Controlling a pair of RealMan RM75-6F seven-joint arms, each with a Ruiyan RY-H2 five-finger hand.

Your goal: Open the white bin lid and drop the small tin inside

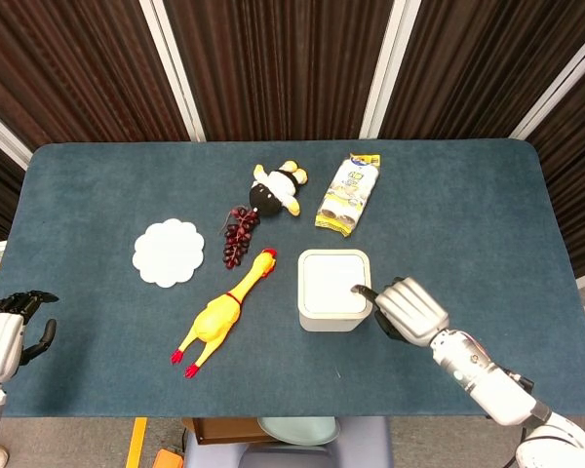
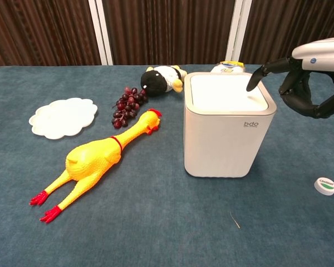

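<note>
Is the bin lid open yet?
No, in the chest view the white lid sits flat and closed on the bin, with the right hand poised above its right edge.

A table [image 1: 468, 205] with a dark teal, carpet-like top fills most of the head view. Behind its far edge hang dark brown pleated curtains [image 1: 273, 63], split by slanting white posts [image 1: 175, 68]. Below the near edge, grey floor with a yellow tape line [image 1: 136, 441] shows at the left.

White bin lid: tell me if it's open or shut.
Shut. The lid lies flat and flush inside the bin's rim; the right hand's extended finger is poised at its right edge.
</note>
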